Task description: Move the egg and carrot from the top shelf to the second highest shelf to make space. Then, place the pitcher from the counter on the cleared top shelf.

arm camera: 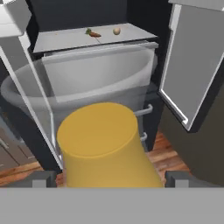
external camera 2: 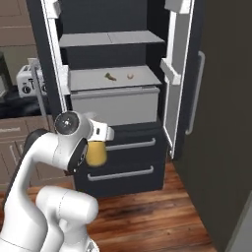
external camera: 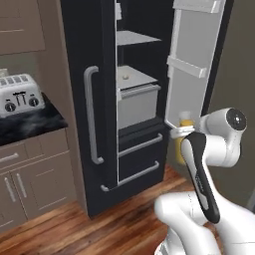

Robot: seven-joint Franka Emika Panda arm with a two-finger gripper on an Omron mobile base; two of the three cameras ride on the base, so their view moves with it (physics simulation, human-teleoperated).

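Pitcher [arm camera: 103, 144] matt yellow, clear glassy neck; floor [external camera 2: 147, 211] glossy wood; fridge [external camera: 84, 45] smooth black.

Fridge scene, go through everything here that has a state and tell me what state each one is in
Fridge doors: both swung open.
Gripper: shut on the pitcher, held low in front of the fridge.
Egg: lying on the second highest shelf.
Carrot: lying on the same shelf, apart from the egg.
Top shelf: bare.
Drawer under the second shelf: closed.
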